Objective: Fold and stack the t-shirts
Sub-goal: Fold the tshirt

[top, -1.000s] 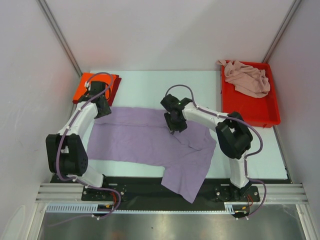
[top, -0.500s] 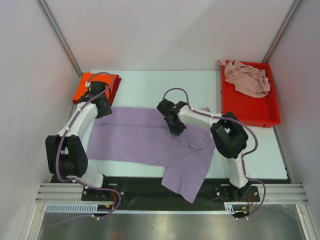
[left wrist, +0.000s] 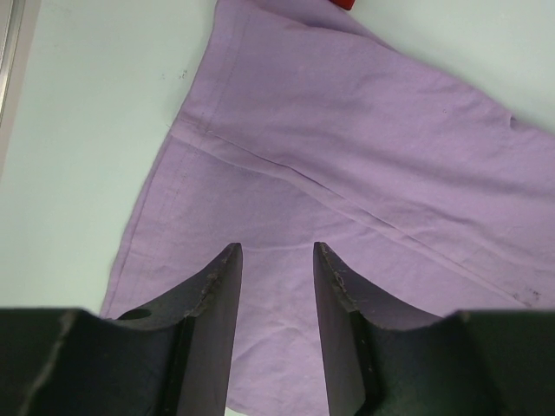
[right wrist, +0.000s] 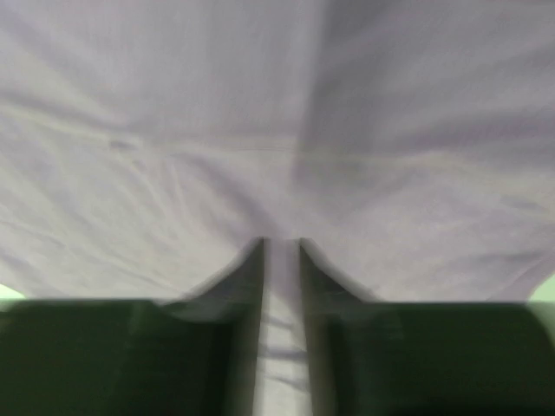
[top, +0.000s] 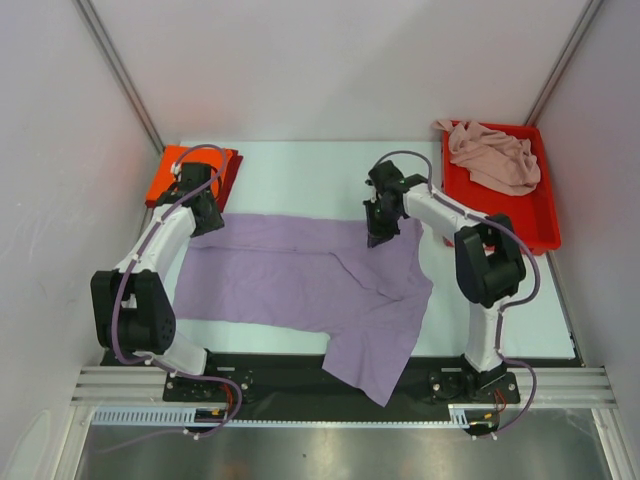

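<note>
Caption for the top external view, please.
Right gripper nearly shut and empty over the lavender t-shirt near its far edge; left gripper open over the shirt's left end.

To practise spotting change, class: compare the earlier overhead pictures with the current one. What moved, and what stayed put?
The right gripper moved right, toward the red tray, and nearly shut above the purple shirt, holding nothing. The left gripper stayed open over the shirt's left end; the pink shirt stayed in the tray.
</note>
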